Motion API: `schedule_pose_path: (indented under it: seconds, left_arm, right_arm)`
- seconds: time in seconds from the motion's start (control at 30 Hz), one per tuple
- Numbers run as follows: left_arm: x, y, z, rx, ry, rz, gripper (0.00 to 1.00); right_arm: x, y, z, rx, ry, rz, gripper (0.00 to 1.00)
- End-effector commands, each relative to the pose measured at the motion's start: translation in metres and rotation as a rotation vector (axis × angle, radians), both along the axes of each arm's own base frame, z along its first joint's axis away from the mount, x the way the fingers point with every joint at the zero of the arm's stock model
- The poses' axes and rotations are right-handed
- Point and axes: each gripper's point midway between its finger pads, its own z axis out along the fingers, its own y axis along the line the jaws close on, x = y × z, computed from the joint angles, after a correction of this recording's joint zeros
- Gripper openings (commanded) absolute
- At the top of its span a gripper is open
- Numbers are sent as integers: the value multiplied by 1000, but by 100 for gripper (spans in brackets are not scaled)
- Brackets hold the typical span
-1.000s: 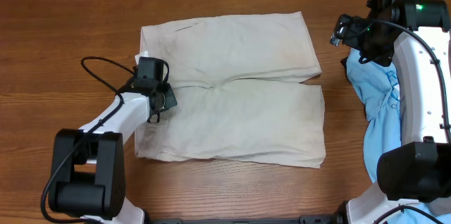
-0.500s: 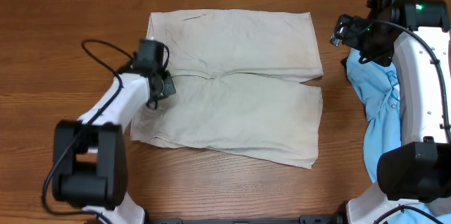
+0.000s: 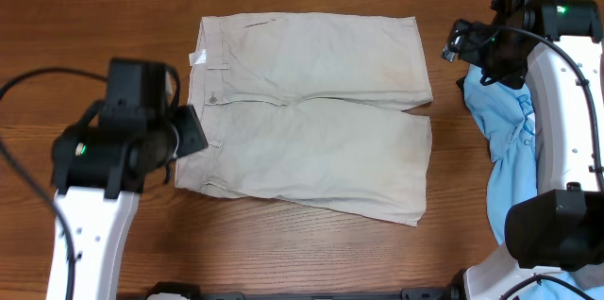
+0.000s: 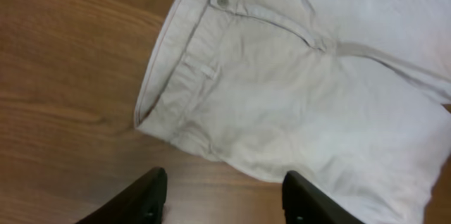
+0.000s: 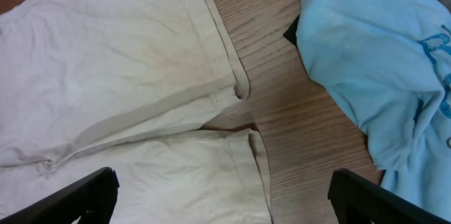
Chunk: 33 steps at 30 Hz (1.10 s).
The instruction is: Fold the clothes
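The beige shorts lie spread flat on the wooden table, waistband to the left and both legs pointing right. The waistband button and a small white label face up. My left gripper hovers raised over the waistband's left edge. In the left wrist view it is open and holds nothing, above bare wood just off the waistband corner of the shorts. My right gripper hangs high beside the legs' hems. In the right wrist view it is wide open.
A crumpled light blue T-shirt lies along the table's right side, close to the right arm and a short gap from the shorts' hems; the right wrist view shows it too. Bare wood surrounds the shorts.
My left gripper has opened, let go of the waistband and lifted away to the left. The shorts slid toward the far edge and now lie flat. The right arm has not moved.
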Motion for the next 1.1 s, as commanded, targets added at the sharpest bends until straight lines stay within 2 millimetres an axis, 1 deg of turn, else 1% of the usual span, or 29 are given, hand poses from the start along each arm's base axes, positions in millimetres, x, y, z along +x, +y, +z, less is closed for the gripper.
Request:
schedule_pose_path:
  seconds: [0.0, 0.07, 0.13, 0.2, 0.37, 0.43, 0.47, 0.5, 0.57, 0.63, 0.67, 0.73, 0.8, 0.87, 0.9, 1.0, 1.03, 1.07]
  left_arm:
    - [-19, -8, 6, -53, 10, -20, 62]
    - [-30, -6, 2, -48, 49, -18, 65]
    - [-41, -5, -3, -42, 99, -17, 66]
    - [-47, -3, -9, -32, 130, -14, 67]
    - [-47, -4, -26, -34, 164, -17, 72]
    - [-48, -6, -33, -42, 177, -20, 71]
    - [-49, -8, -36, -52, 188, -24, 69]
    - [-51, -9, -39, -62, 200, -23, 67]
    - [-53, -11, -42, -72, 211, -26, 65]
    - [-53, -10, -42, -68, 211, -25, 64]
    - [-53, -10, -42, -68, 209, -25, 65]
    - [-53, -10, -42, -68, 210, -24, 65]
    - [-53, -10, -42, -68, 213, -25, 66]
    - [-53, -10, -42, -67, 211, -24, 68]
    - [-52, -9, -42, -59, 210, -21, 68]
    - [-53, -4, -43, -30, 210, -13, 70]
    - [-53, -3, -43, -25, 212, -11, 71]
    - [-54, -3, -43, -25, 216, -11, 72]
  right_arm:
    - [1, -2, 2, -8, -7, -5, 100]
    - [1, -2, 2, -8, -7, -5, 100]
    - [5, 2, 4, 12, -26, -1, 100]
    - [6, 6, 5, 35, -34, 8, 100]
    - [1, 11, 4, 60, -13, 17, 100]
    - [-10, 15, 0, 86, 35, 26, 100]
    - [-17, 16, -1, 90, 62, 30, 96]
    - [-22, 17, -3, 91, 85, 29, 85]
    - [-36, 18, -4, 96, 139, 29, 55]
    - [-53, 23, -4, 108, 196, 31, 36]
    - [-62, 27, -2, 113, 223, 38, 28]
    - [-77, 35, 4, 117, 255, 50, 20]
    - [-91, 44, 15, 117, 258, 43, 15]
    - [-102, 54, 30, 121, 229, 35, 13]
    - [-111, 60, 42, 127, 196, 20, 10]
    - [-136, 75, 61, 153, 144, -14, 10]
    - [-153, 81, 65, 164, 130, -25, 11]
    - [-164, 83, 66, 163, 126, -36, 12]
